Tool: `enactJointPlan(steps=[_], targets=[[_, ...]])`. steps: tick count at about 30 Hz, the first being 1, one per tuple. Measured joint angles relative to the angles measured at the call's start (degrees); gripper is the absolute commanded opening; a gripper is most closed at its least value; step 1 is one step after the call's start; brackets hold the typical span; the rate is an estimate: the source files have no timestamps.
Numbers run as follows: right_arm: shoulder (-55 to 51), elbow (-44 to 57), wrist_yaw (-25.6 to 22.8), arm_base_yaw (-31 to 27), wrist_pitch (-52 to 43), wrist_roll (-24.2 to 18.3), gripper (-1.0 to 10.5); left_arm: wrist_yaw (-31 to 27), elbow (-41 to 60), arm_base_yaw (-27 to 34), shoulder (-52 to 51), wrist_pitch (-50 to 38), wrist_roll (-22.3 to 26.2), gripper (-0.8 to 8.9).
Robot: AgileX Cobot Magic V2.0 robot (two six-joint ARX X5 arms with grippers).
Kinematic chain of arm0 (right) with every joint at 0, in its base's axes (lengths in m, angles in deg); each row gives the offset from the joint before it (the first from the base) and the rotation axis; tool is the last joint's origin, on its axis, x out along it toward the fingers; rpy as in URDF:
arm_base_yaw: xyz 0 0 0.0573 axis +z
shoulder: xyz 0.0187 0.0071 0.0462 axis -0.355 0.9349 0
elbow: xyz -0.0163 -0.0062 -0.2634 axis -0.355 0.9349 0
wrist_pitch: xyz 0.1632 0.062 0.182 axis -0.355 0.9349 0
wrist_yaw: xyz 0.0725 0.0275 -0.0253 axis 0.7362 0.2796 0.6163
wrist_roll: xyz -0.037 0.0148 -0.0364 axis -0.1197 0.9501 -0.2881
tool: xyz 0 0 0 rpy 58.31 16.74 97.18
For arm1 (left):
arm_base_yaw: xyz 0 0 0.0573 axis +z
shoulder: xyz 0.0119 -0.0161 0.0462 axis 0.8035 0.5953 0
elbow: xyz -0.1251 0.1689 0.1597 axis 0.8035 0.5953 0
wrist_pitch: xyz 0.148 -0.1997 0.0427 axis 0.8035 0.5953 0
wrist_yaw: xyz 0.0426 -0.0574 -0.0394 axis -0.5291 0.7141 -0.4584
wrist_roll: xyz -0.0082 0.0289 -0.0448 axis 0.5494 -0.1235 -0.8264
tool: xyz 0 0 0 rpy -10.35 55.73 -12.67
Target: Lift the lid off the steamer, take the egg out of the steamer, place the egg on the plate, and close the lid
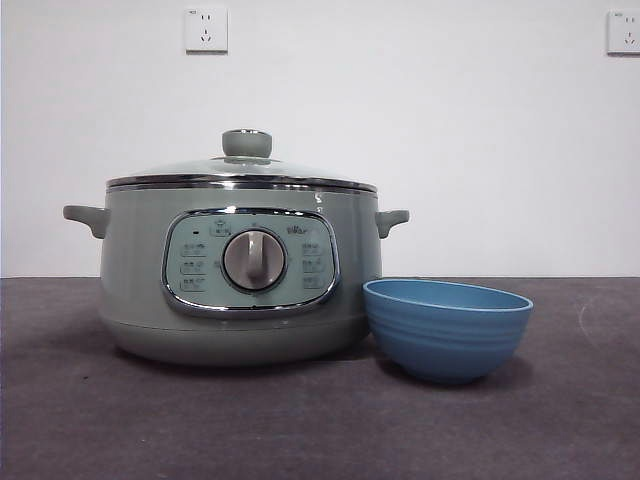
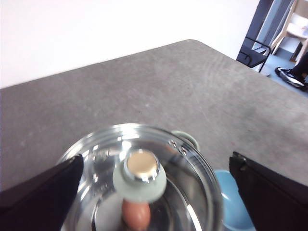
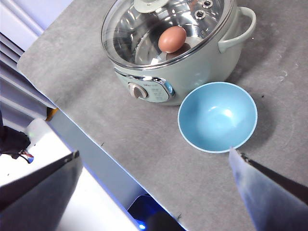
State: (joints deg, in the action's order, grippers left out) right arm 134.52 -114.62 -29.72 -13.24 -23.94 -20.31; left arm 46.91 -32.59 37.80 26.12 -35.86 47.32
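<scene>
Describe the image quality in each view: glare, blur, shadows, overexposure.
Front view: sharp and evenly lit, soft shadow under the plate, thin highlight on the lid rim. Left wrist view: glare streaks on the glass, knob slightly blurred, the egg soft, wall blown out white. Right wrist view: crisp, bright spot inside the plate, reflections in the steamer, the right gripper open.

No lettering can be read; the steamer panel bears small button marks and a logo, too blurred to make out.
</scene>
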Motion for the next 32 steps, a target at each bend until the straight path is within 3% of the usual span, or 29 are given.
enactJointPlan(steps=[13, 29, 32], targets=[[0.0, 0.0, 0.0, 0.0, 0.0, 0.0, 5.7, -11.2, 0.0, -9.2, 18.7, -14.7, 2.0, 5.79], [0.0, 0.0, -0.1, 0.0, 0.0, 0.0, 5.7, -14.7, 0.0, -10.4, 24.6, -14.7, 2.4, 5.56], [0.0, 0.0, -0.2, 0.0, 0.0, 0.0, 5.7, -14.9, 0.0, -10.4, 24.7, -14.4, 2.4, 3.98]])
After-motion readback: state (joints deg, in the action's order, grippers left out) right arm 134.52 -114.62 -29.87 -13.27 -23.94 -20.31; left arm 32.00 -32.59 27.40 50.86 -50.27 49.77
